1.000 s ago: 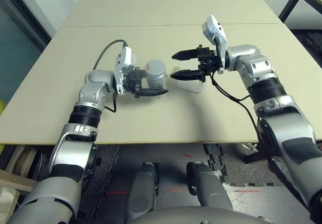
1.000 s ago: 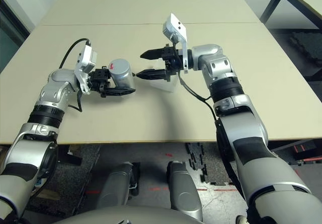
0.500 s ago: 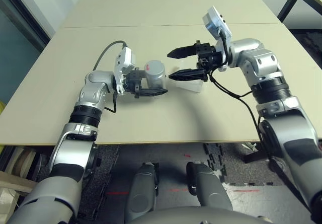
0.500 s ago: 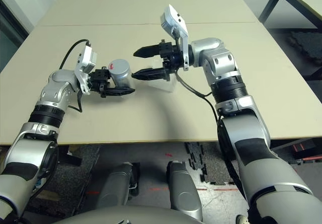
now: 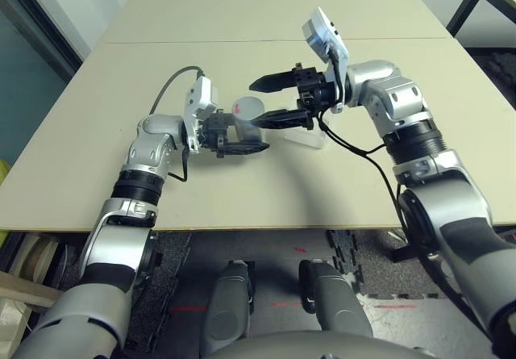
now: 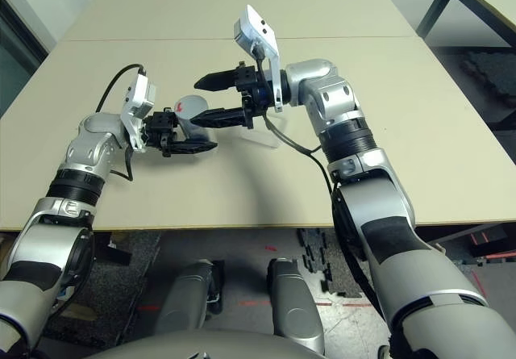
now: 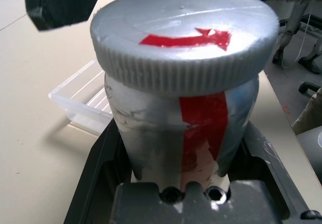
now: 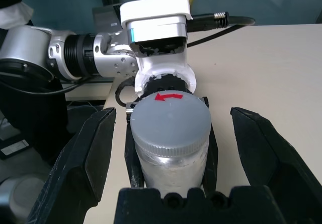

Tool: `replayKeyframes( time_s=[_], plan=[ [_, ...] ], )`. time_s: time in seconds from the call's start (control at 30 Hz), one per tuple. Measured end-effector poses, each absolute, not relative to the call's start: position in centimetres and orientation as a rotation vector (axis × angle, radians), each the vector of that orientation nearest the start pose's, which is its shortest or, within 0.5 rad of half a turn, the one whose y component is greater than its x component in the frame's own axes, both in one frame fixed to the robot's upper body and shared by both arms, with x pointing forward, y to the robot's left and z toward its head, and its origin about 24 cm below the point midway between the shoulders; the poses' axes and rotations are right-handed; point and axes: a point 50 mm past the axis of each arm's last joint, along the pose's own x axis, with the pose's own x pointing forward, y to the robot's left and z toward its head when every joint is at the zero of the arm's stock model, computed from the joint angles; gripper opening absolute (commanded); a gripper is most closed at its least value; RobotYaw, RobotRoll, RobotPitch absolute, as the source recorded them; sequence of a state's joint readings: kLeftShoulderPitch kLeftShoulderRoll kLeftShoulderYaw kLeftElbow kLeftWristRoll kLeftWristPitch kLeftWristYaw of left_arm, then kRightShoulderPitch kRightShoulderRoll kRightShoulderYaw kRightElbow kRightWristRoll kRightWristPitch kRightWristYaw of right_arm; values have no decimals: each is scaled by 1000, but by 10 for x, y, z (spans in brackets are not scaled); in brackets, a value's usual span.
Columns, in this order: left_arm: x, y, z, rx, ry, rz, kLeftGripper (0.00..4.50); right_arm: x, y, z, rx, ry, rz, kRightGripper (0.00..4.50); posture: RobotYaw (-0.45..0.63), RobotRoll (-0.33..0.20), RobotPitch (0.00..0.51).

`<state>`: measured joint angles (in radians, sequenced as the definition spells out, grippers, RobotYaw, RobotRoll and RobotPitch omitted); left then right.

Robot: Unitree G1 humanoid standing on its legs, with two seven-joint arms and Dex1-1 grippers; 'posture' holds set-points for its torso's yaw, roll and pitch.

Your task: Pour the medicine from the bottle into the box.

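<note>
Left gripper [image 5: 242, 138] clamped tight, pointing level toward the right arm. Right gripper [image 5: 263, 99] spread wide, pointing level toward the left, slightly higher.

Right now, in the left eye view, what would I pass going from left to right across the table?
Left hand gripping the bottle → right hand, open around the bottle's cap → clear box lying on the table.
</note>
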<state>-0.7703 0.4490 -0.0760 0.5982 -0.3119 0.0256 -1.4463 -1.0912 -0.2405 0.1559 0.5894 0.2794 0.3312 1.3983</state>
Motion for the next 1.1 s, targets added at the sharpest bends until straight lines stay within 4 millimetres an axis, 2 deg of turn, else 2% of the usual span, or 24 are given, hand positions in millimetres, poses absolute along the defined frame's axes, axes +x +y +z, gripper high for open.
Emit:
replayKeyframes(
  time_s=[0.37,0.47,0.57,0.6,0.83,1.0,1.1],
  plan=[
    [340,161,151,226,-14,-1441,2682,352,-55,219,-217,-7,1651,4500,22,0,125],
    [340,161,151,226,-13,-1441,2682,351,-55,219,-216,-7,1652,3952,21,0,126],
    [340,161,151,224,-11,-1441,2682,351,-54,219,-213,-4,1653,2829,21,0,126],
    [340,161,151,225,-12,-1441,2682,351,-55,219,-209,-1,1653,2604,21,0,126],
    [340,161,150,223,-10,-1441,2682,351,-54,218,-187,15,1654,2592,21,0,125],
    [340,163,152,220,-23,-1431,2682,352,-52,220,-17,22,1641,2592,21,0,126],
    [340,163,151,217,-19,-1431,2682,352,-51,228,-2,-12,1636,2592,21,0,126]
  ],
)
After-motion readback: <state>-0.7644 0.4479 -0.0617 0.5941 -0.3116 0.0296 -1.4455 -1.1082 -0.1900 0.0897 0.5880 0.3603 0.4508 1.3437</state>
